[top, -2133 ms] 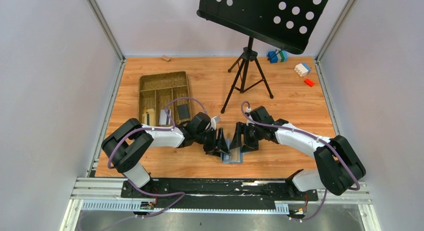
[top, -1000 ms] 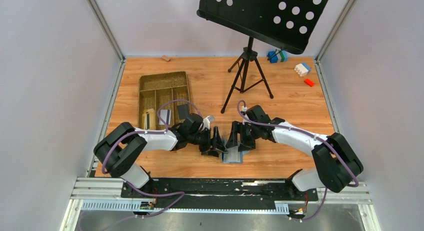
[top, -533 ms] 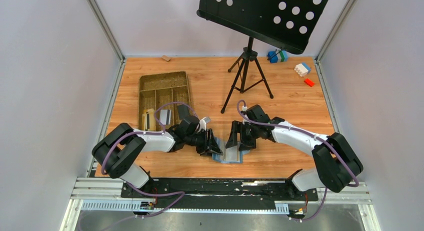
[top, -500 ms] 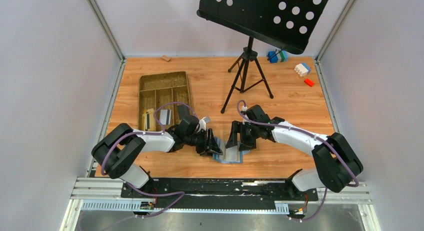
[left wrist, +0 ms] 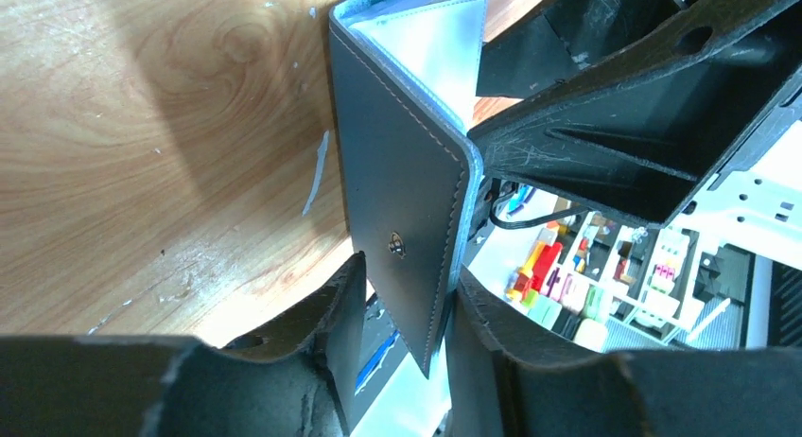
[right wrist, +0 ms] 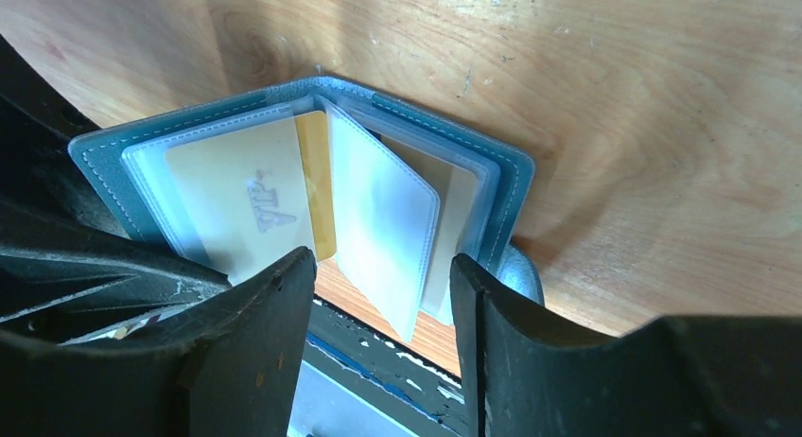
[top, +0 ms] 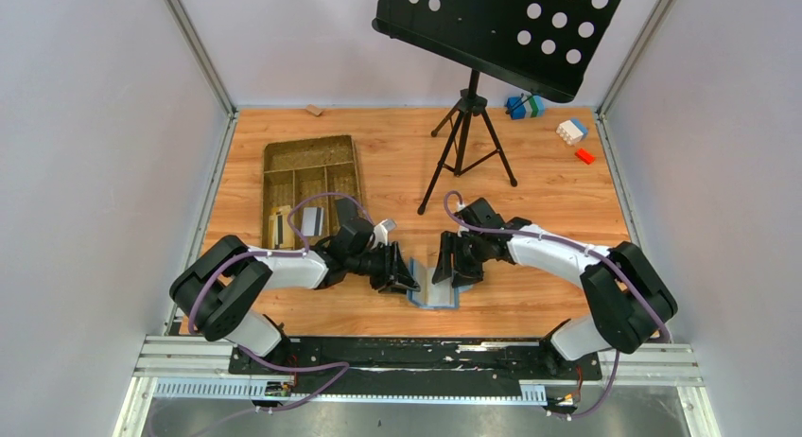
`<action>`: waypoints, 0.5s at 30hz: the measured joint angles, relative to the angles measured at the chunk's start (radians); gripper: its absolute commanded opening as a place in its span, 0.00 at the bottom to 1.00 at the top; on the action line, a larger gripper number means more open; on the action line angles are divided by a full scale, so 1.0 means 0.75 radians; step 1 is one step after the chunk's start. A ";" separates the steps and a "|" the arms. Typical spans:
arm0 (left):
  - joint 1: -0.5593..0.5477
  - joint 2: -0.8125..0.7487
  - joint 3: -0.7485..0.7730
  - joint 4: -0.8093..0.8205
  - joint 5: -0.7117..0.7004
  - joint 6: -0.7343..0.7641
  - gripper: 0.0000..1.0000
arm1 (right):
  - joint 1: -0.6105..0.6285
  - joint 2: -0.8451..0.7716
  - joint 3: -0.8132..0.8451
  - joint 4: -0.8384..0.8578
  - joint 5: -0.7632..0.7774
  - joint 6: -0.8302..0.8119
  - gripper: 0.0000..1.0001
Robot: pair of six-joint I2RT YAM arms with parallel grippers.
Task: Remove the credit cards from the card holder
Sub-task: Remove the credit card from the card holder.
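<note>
Grey walls close in a wooden desk point(top: 558, 210), where we see two robot arms meet over a blue card holder point(top: 437, 295). It lies open near the front edge, midway between them.

Seen from the left wrist camera, the left tool point(left wrist: 409, 295) has its two fingers closing around the holder's outer cover. One finger is on each side, close to a small metal snap point(left wrist: 397, 247). The cover stands raised off the wood, almost upright.

Seen from the right wrist camera, the right tool point(right wrist: 383, 267) has its fingers parted and holds nothing. One finger is on either side of a loose clear plastic sleeve point(right wrist: 378, 210) that rises from the holder's spine. We cannot be sure from that angle, but neither finger seems to touch the sleeve. A pale gold card point(right wrist: 236, 205) lettered "VIP" sits tucked in the sleeve page just to the left of it, inside the holder.

Well apart, to the left and further back, a brown divided tray point(top: 312, 153) lies on the desk. A grey card point(top: 313, 219) rests in one of its near compartments. A black music stand point(top: 501, 21) on a tripod rises at the back. A few toy blocks point(top: 571, 130) lie in the far right corner.
</note>
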State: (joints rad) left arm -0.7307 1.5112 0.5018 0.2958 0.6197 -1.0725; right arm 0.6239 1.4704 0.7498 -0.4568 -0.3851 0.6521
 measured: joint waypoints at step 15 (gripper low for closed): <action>0.043 -0.004 -0.008 -0.075 -0.009 0.045 0.00 | 0.012 -0.004 0.128 -0.177 0.135 -0.071 0.45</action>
State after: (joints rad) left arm -0.6983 1.5082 0.4961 0.2398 0.6128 -1.0386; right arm 0.6331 1.4677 0.8455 -0.5896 -0.2840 0.5987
